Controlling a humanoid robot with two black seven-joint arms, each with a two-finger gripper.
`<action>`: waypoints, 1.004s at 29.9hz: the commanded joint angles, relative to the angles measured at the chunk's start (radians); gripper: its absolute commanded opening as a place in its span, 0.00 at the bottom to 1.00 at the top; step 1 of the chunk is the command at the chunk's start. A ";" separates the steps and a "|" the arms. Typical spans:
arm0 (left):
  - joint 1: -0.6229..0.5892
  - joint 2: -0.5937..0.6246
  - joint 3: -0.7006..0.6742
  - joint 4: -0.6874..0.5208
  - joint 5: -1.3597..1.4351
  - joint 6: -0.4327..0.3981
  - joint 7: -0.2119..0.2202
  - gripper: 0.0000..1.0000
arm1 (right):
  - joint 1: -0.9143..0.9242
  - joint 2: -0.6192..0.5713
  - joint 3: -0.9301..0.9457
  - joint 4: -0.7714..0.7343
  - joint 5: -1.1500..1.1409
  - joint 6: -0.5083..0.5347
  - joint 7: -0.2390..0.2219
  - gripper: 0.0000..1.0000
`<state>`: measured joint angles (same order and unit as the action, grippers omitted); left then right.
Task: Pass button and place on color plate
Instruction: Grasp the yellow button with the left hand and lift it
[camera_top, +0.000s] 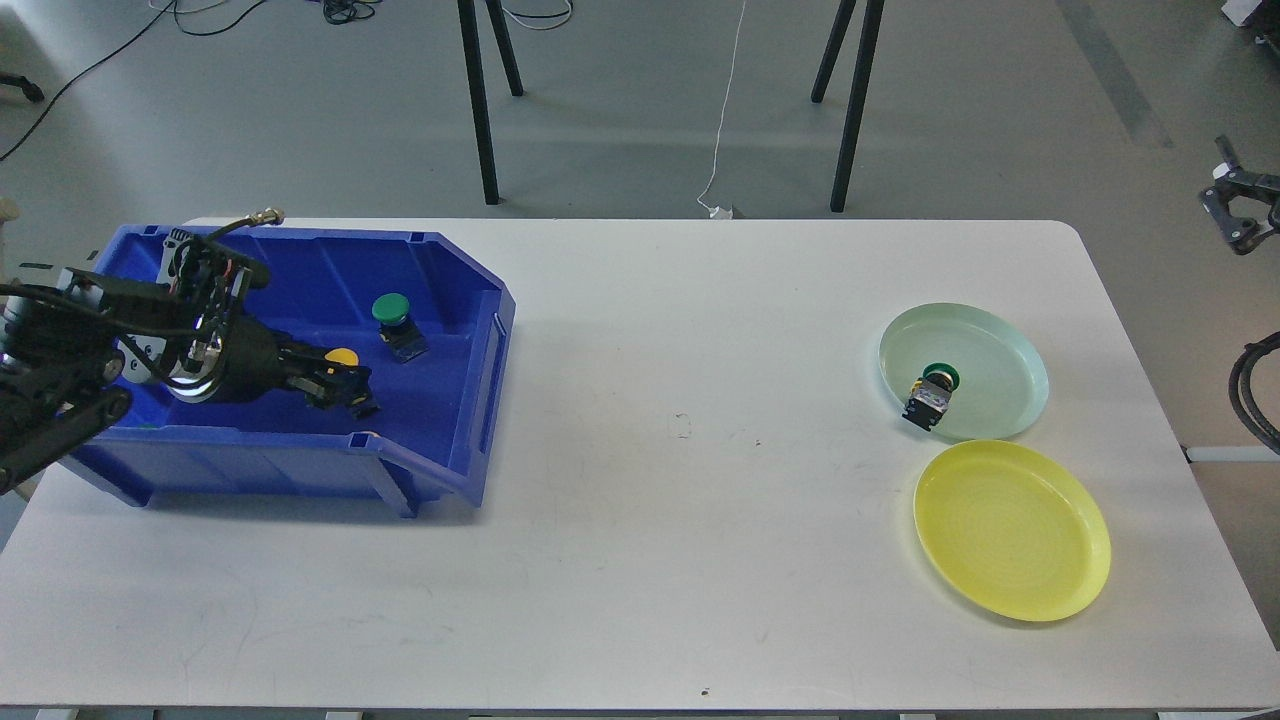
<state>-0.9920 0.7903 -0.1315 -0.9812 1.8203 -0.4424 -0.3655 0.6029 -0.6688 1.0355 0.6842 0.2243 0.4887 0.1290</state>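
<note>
My left gripper (345, 387) reaches into the blue bin (455, 300) from the left. A yellow button (343, 356) shows right at its fingertips, touching or nearly so. The fingers are dark and I cannot tell whether they grip it. A green button (390, 310) stands in the bin a little beyond, to the upper right. Another green button (932, 393) lies on the pale green plate (1000, 345) at the right. The yellow plate (1012, 530) in front of it holds nothing. My right gripper (1238, 205) hangs off the table's far right edge, small and dark.
The white table (680, 520) stretches between the bin and the plates. Black stand legs (480, 110) rise behind the table's far edge. A black cable loop (1255, 390) sits at the right edge.
</note>
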 joint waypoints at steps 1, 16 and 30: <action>-0.060 0.059 -0.008 -0.030 -0.006 -0.025 -0.023 0.26 | 0.002 0.000 0.000 0.000 0.000 0.000 0.000 0.96; -0.139 0.238 -0.321 -0.312 -0.431 -0.046 -0.079 0.26 | -0.002 0.000 -0.026 0.047 -0.006 0.000 0.000 0.96; -0.086 -0.302 -0.358 -0.157 -0.624 0.226 0.005 0.26 | -0.086 0.017 -0.136 0.409 -0.227 -0.119 0.005 0.95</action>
<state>-1.0850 0.6243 -0.4893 -1.2017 1.1932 -0.2601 -0.3852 0.5192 -0.6736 0.9323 1.0215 0.0833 0.4315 0.1336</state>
